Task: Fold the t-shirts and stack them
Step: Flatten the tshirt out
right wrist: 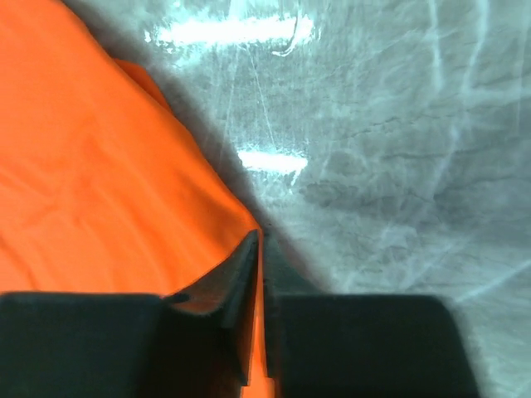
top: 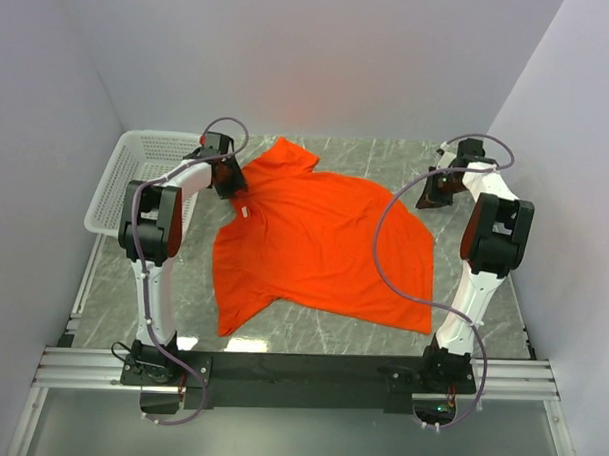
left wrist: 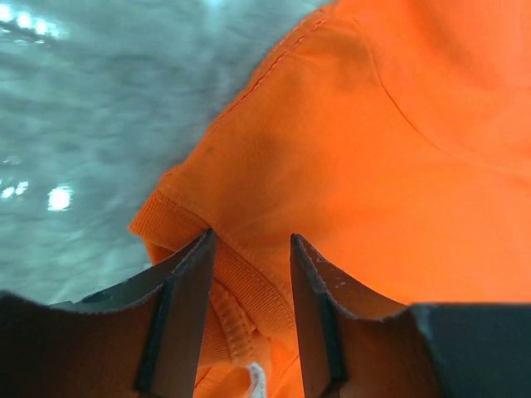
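At the table's (top: 331,334) far-left corner sits a white mesh basket (top: 121,177). The orange-red t-shirt (top: 324,239) lies spread mid-table, slightly rumpled; the left end effector (left wrist: 249,240) straddles its collar (left wrist: 241,286) half-open, the right end effector (right wrist: 257,240) is closed just off its edge.

Single t-shirt (top: 324,249): plain bright orange-red, short-sleeved. It lies unfolded, spread open and mostly flat with mild wrinkles, on the grey marbled worktop (top: 102,301). The collar is toward rear left, with the small white neck label (top: 243,212) showing there. One sleeve points rearward, the other near-left. The hem is along the right.
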`<state>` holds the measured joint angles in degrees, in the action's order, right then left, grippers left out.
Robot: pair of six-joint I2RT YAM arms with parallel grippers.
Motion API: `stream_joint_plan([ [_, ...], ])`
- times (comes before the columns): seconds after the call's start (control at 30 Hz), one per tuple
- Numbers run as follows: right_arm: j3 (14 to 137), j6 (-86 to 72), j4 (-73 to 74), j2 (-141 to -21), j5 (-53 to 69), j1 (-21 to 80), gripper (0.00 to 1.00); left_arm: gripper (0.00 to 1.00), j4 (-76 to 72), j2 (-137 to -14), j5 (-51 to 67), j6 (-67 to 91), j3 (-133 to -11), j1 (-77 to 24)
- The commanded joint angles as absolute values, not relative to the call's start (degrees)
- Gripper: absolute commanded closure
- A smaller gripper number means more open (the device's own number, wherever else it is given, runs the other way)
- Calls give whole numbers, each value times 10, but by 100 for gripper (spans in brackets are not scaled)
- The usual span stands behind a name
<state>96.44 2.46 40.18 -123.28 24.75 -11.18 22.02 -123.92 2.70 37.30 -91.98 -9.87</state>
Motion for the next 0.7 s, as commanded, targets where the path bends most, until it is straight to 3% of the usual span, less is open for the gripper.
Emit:
stream_joint_plan([
  [0.0,993,38,404,-1199,277,-117,84,52,228,-1208,3,367,-904,-88],
  [0.03,995,40,415,-1204,272,-114,68,52,228,-1207,5,366,-905,-88],
  [0.13,986,40,412,-1220,266,-110,55,50,229,-1201,4,366,-910,-88],
  [0.27,982,44,421,-1242,265,-98,50,48,215,-1187,18,360,-906,-87],
  [0.4,973,47,427,-1252,268,-79,51,46,198,-1172,53,357,-910,-87],
  [0.47,966,47,431,-1257,266,-69,57,45,185,-1161,68,358,-912,-87],
  [0.67,970,52,434,-1251,256,-66,84,42,149,-1122,118,358,-918,-87],
])
